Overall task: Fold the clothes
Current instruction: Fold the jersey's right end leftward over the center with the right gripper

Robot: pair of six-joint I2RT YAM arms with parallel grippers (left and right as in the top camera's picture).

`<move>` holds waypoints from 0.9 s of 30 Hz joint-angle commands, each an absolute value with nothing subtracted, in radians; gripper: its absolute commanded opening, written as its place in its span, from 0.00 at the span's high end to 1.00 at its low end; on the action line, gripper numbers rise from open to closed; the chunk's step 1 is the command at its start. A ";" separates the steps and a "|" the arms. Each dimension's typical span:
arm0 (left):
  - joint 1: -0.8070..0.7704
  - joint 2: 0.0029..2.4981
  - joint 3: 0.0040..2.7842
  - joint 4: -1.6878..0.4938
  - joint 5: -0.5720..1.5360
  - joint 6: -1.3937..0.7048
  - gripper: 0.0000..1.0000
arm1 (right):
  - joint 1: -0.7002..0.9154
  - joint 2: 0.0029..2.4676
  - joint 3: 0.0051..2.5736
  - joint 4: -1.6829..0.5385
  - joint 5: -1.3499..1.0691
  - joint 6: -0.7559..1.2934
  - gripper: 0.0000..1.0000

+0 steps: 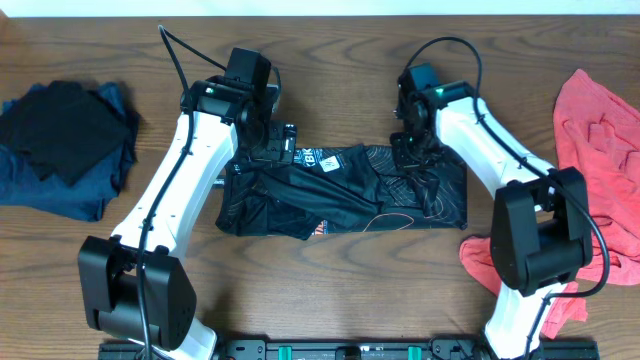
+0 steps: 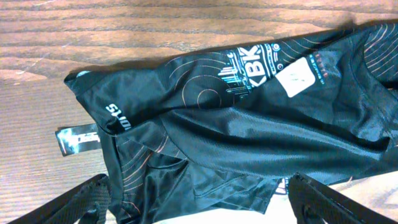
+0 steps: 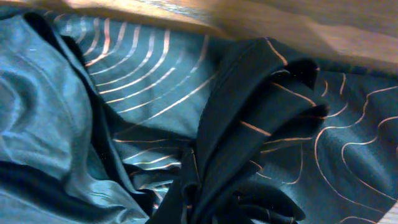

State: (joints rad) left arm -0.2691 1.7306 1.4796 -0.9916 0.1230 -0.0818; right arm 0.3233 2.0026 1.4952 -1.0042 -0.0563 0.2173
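The black jersey [image 1: 345, 190] with thin orange contour lines lies crumpled across the middle of the table. My left gripper [image 1: 268, 143] hovers over its upper left corner. In the left wrist view its fingers [image 2: 199, 208] are spread wide open over the jersey [image 2: 249, 118], near a white label and a sleeve fold. My right gripper [image 1: 415, 150] is down on the jersey's upper right part. In the right wrist view the fabric [image 3: 155, 81] bunches into a pinched ridge at the jaws [image 3: 214, 214], and the fingers are hidden by it. The coral-red shirt [image 1: 600, 140] lies at the far right.
A pile of dark blue and black clothes [image 1: 65, 145] sits at the left edge. More coral-red cloth [image 1: 480, 255] lies by the right arm's base. Bare wooden table [image 1: 330, 60] shows behind the jersey.
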 commanded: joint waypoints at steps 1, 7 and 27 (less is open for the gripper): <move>-0.265 1.731 1.477 -0.998 0.111 -0.087 0.08 | 0.352 2.012 1.504 -1.002 -0.059 0.231 0.79; -0.265 1.731 1.477 -0.998 0.111 -0.087 0.08 | 0.367 2.012 1.504 -1.009 -0.226 0.118 0.58; -0.265 1.731 1.477 -0.998 0.111 -0.087 0.08 | 0.321 2.005 1.476 -1.063 0.154 0.285 0.74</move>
State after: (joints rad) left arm -0.2691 1.7306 1.4796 -0.9920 0.1230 -0.0818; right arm 0.3237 2.0026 1.4933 -1.0607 0.0769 0.2337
